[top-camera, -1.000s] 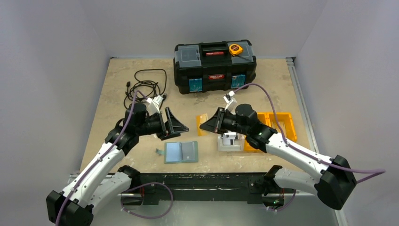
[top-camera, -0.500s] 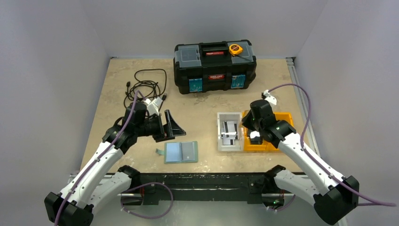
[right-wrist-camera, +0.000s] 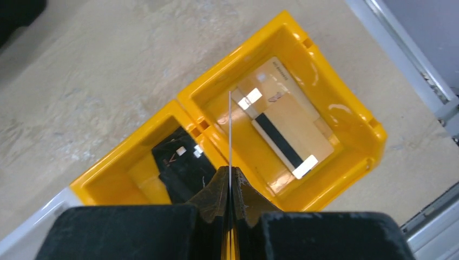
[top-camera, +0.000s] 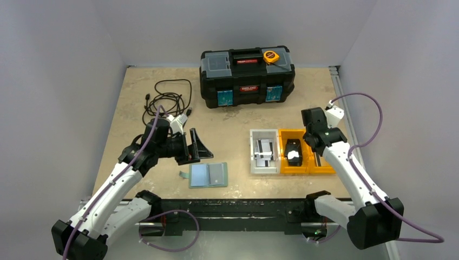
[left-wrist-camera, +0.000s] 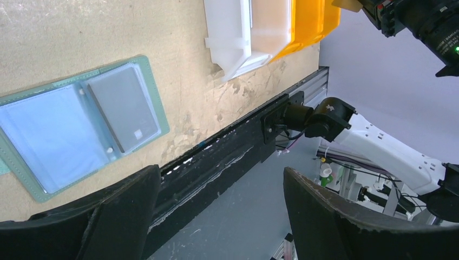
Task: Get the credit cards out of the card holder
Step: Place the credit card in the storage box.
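The left gripper [top-camera: 194, 145] hangs over the table [top-camera: 233, 116], jaws spread wide with nothing between them, just beyond the card holder [top-camera: 208, 175]. That card holder lies flat and open near the front edge. A dark grey credit card [left-wrist-camera: 123, 108] sits in its right pocket, and the left pocket shows only pale blue.

A coiled black cable [top-camera: 169, 100] lies behind the left arm. The black toolbox [top-camera: 247, 81] stands at the back, a yellow tape measure [top-camera: 271, 56] on its lid.

Right of the card holder, three bins in a row:
- The white bin [top-camera: 253, 157] has a greyish item inside.
- The middle orange bin [right-wrist-camera: 124, 168] holds a black object [right-wrist-camera: 181, 165].
- The end orange bin [right-wrist-camera: 352, 124] has a tan-orange credit card [right-wrist-camera: 289, 138] flat on its floor, stripe up.

Over the wall those orange bins share, the right gripper [right-wrist-camera: 230, 181] has its jaws clenched on a thin card [right-wrist-camera: 230, 135], seen edge-on.
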Robot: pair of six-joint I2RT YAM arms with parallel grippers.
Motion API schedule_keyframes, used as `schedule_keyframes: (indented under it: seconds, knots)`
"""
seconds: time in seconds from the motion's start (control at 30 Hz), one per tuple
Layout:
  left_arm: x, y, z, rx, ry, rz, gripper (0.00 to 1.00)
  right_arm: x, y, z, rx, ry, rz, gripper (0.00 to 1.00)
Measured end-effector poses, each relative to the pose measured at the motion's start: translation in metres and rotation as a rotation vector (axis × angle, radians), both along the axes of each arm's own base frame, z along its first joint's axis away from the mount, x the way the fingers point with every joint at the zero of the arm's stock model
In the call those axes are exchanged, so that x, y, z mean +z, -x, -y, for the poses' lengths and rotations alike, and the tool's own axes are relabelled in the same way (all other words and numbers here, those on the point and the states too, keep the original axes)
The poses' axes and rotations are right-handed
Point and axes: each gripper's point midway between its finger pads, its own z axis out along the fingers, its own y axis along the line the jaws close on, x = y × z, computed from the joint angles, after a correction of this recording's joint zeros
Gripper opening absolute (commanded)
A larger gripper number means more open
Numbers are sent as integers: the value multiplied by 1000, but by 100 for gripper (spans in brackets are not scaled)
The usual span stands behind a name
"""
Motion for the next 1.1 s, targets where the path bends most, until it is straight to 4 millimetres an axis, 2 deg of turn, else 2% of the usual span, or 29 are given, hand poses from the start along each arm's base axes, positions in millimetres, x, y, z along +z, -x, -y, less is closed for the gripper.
schedule_keyframes:
  seconds: [0.27,0.43,0.7,0.8,0.9,1.03,1.1]
  knots:
    - [0,1,0,-14,-3,8,83,-8,7,43,-146,84,-73,7]
    - [0,2,0,-19,-3,11,83,-12,8,49,-160,100,-101,13]
    - [0,2,0,-19,-3,12,83,-14,7,44,-119,86,-121,28]
    - [-2,1,0,-19,-8,5,83,-14,3,36,-65,55,-126,38]
    - [-7,1,1,-18,-23,-5,83,-10,-1,27,-4,25,-113,54]
    - [-21,4,6,-35,-81,-19,83,-1,-6,15,75,-18,-69,72]
    - [-30,6,9,-45,-122,-26,81,4,-9,8,114,-42,-39,76]
